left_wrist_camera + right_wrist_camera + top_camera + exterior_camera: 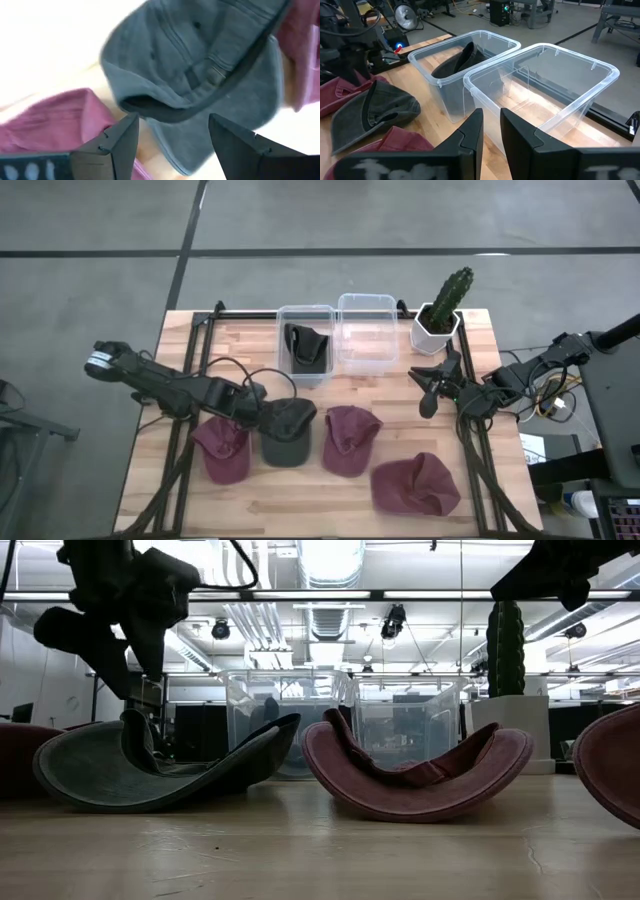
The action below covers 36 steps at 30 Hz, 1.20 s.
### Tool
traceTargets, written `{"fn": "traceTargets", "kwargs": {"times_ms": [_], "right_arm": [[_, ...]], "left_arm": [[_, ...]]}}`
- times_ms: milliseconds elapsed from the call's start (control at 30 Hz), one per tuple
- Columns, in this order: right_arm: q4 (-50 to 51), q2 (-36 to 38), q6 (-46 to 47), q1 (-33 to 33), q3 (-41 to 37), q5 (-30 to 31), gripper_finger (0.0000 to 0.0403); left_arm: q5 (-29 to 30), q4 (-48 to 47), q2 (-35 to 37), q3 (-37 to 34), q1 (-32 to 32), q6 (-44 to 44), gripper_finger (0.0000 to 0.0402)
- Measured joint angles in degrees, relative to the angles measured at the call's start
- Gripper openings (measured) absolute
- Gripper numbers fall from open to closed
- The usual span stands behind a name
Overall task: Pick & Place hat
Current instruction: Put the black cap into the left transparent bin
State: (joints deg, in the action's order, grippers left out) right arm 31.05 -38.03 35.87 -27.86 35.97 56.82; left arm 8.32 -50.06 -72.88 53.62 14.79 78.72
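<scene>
Left arm stretched in from the tabletop's left edge toward the middle, its left gripper (172, 137) low with fingers spread wide. Right arm sat by the right edge, right gripper (491, 131) nearly closed, just a thin gap.

Four caps (349, 440) line the surface's (250, 492) near edge; two bins (366, 331) (one holding a cap) and a cactus (441, 313) stand along the far edge.

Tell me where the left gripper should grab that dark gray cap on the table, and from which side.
Probably the raised back edge of the dark gray cap, taken from above. The cap lies upside down, so its rim stands off the wood, thin enough for two fingers. The left gripper hangs open right over that edge, one finger on each side. The maroon cap lies close beside it.
</scene>
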Motion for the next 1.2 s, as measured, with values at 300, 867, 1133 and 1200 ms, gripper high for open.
{"fn": "traceTargets", "kwargs": {"times_ms": [300, 867, 1133, 1200], "right_arm": [[0.0, 0.0, 0.2, 0.0, 0.0, 0.0, 0.0059], [0.0, 0.0, 0.4, 0.0, 0.0, 0.0, 0.0059], [0.0, 0.0, 0.4, 0.0, 0.0, 0.0, 0.0059], [0.0, 0.0, 0.4, 0.0, 0.0, 0.0, 0.0059]], "left_arm": [[-0.9, 0.4, 0.0, -5.1, -0.7, 2.5, 0.0232], [-0.1, 9.9, 0.0, -9.1, -1.6, 2.1, 0.0232], [-0.1, 15.9, 0.0, -11.3, -1.6, 1.0, 0.0232], [-0.1, 16.2, 0.0, -12.5, -1.7, 1.4, 0.0232]]}}
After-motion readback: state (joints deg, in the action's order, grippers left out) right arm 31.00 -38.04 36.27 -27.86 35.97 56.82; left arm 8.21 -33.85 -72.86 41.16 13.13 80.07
